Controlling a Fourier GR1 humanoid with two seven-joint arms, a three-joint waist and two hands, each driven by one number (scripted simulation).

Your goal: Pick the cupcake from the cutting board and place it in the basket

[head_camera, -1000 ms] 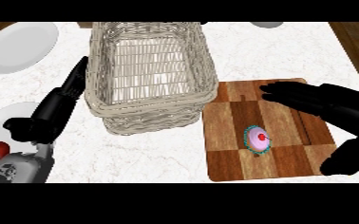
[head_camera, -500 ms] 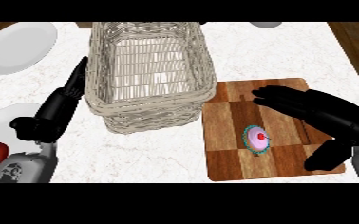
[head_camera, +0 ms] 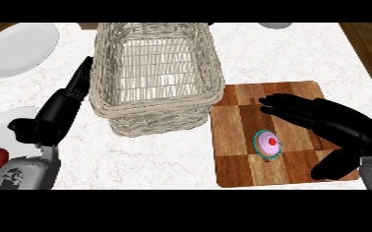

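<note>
A small cupcake (head_camera: pixel 267 144) with pink icing, a red cherry and a teal wrapper stands on the wooden cutting board (head_camera: pixel 236 128) at the right. My right hand (head_camera: pixel 327 123) hovers over the board, open, its fingers stretched above and to the right of the cupcake, thumb low at the board's right edge. It does not touch the cupcake. The empty wicker basket (head_camera: pixel 156 73) stands left of the board. Beside the basket's left wall my left hand (head_camera: pixel 58 113) rests open, fingers pointing up.
A white plate (head_camera: pixel 25 46) lies at the far left, another plate (head_camera: pixel 18 123) partly under my left forearm. A grey dish (head_camera: pixel 276 25) peeks in at the top right. A red-and-white object (head_camera: pixel 6 169) sits at the lower left edge.
My right hand has moved leftward over the cutting board, closer to the cupcake. The left hand, basket and cupcake have stayed put.
</note>
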